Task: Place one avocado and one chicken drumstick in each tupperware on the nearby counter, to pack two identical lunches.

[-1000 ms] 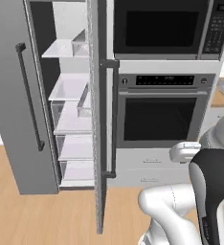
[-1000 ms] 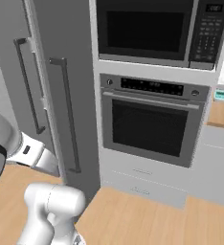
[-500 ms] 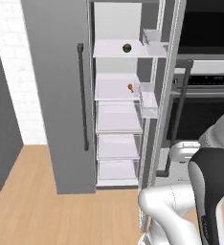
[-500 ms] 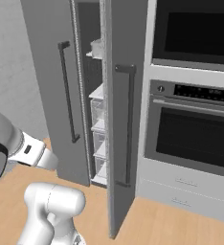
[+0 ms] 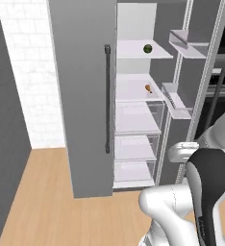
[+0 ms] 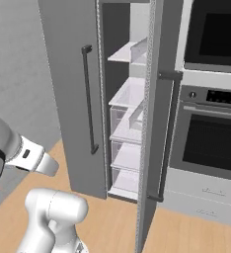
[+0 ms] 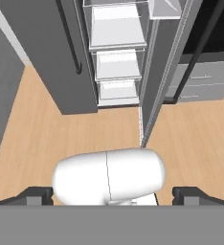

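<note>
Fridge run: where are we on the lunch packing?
Early. Done: the fridge stands open, right door swung out. In hand: nothing; the gripper is open and empty, above the wood floor. Left: an avocado sits on an upper shelf, a chicken drumstick on the shelf below; nothing picked or packed yet.

I saw matt grey metal-looking fridge doors (image 5: 83,96) with a dark satin handle (image 5: 107,98), smooth white plastic-like shelves (image 5: 136,119), clear drawers (image 7: 117,64), a wood-grain floor (image 5: 47,202) at 6 o'clock, and a glossy black glass oven door (image 6: 211,148).
</note>
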